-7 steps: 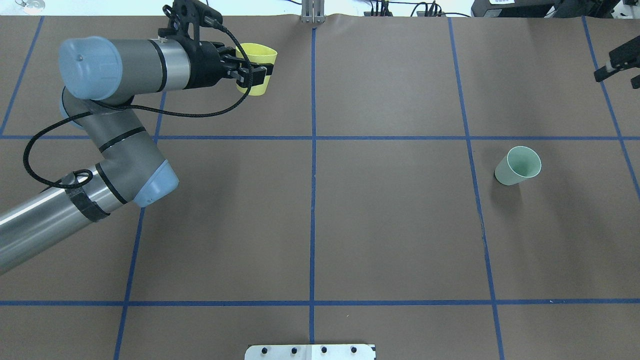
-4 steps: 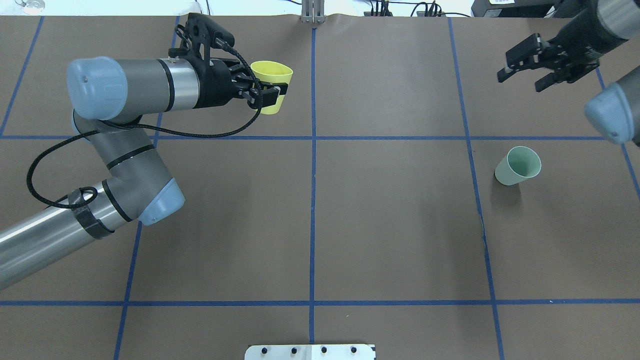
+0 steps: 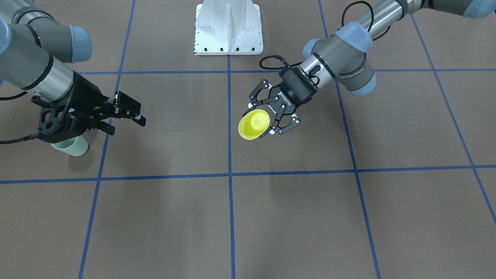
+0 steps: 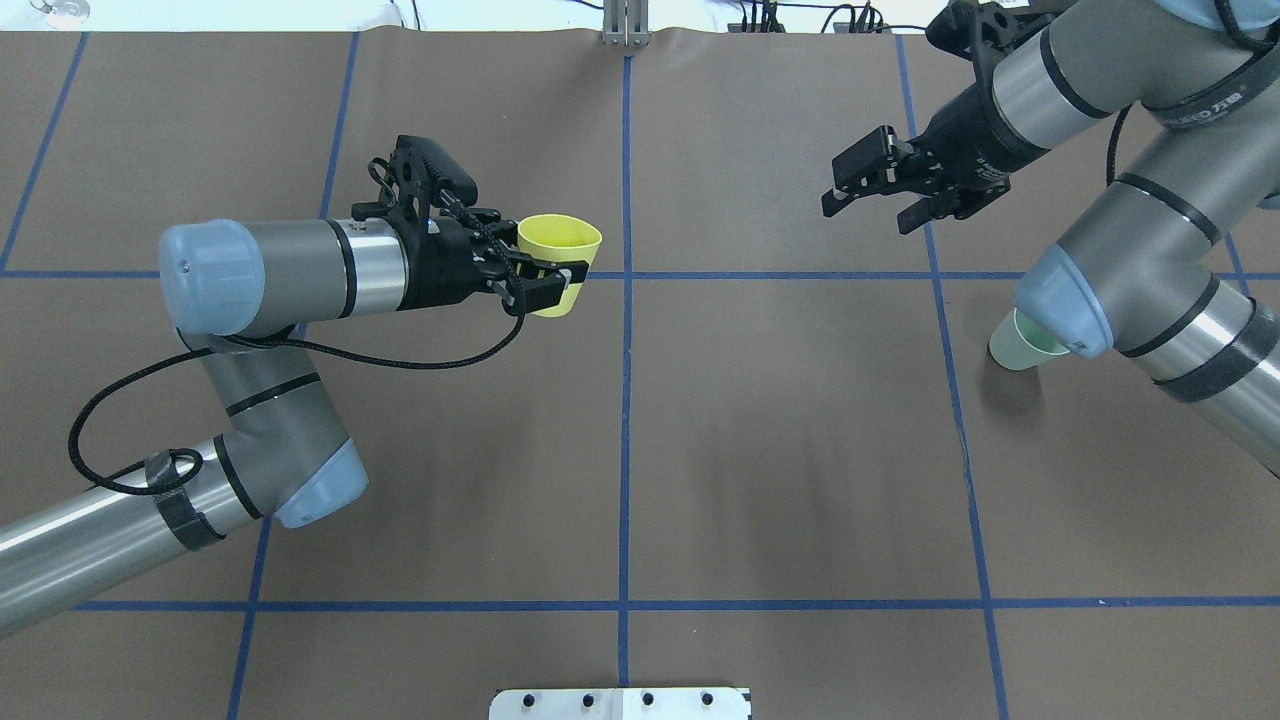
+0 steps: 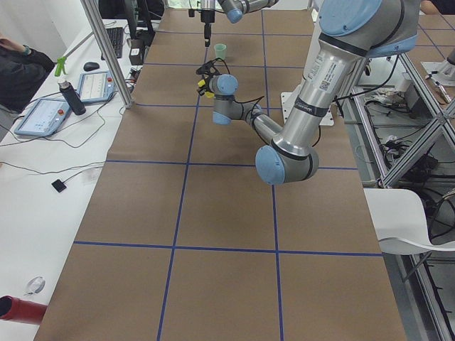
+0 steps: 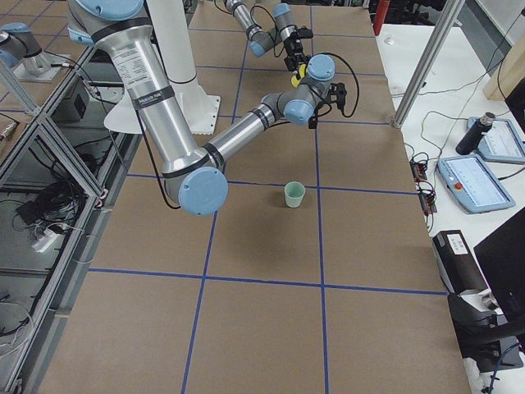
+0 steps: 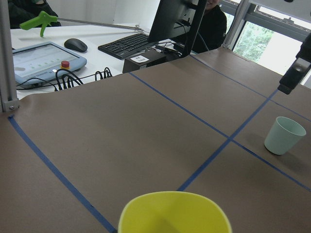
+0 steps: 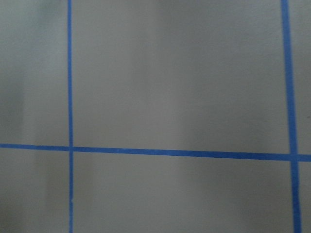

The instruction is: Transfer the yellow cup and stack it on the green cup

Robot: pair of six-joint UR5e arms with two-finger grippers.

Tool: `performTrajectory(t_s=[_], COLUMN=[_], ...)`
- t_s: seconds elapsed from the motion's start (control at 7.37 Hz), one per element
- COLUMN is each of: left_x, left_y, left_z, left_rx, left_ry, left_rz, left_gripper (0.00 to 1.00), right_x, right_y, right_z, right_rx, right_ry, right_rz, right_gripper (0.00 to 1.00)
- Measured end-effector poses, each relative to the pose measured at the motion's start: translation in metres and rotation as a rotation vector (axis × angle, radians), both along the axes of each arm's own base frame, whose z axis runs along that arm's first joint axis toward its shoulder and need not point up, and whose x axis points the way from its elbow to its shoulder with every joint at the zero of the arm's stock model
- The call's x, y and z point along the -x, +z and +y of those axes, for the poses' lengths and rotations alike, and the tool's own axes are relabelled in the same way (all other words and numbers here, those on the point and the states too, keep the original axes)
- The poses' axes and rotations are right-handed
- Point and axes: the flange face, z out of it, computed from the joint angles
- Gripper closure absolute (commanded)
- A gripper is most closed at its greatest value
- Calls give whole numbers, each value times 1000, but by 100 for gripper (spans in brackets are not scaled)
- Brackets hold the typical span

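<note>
My left gripper (image 4: 553,277) is shut on the yellow cup (image 4: 560,262) and holds it tilted above the table, left of the centre line. In the front view this gripper (image 3: 272,121) grips the cup (image 3: 254,124) by its side. The cup's rim fills the bottom of the left wrist view (image 7: 175,213). The green cup (image 4: 1012,348) stands on the table at the right, partly hidden by my right arm's elbow; it also shows in the left wrist view (image 7: 284,135) and the right side view (image 6: 294,194). My right gripper (image 4: 868,210) is open and empty, above the table's far right.
Blue tape lines (image 4: 625,400) divide the brown table into squares. The white robot base plate (image 3: 228,27) sits at the near edge. Beyond the far edge are a keyboard (image 7: 129,44), a tablet (image 7: 41,56) and a metal post (image 4: 625,25).
My left gripper has carried the yellow cup nearer to the robot and toward the centre line. My right arm has swung in from the right edge, its open gripper now further left.
</note>
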Motion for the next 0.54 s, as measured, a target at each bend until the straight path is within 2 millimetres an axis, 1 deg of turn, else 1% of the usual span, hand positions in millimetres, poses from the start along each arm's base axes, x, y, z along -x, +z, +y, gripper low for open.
performTrajectory(t_s=[0.27, 0.41, 0.54], left_x=[-15, -20, -24], left_y=[-4, -6, -7], left_z=[17, 22, 26], left_rx=[-8, -10, -12], left_ry=[35, 45, 52], left_rz=[11, 15, 16], left_gripper=[100, 100, 100], right_x=[13, 27, 44], right_y=[-24, -38, -52], right_z=[11, 18, 28], right_rx=[-11, -21, -32], right_ry=[-62, -99, -136], right_rz=[-44, -62, -77], right_gripper=[1, 1, 1])
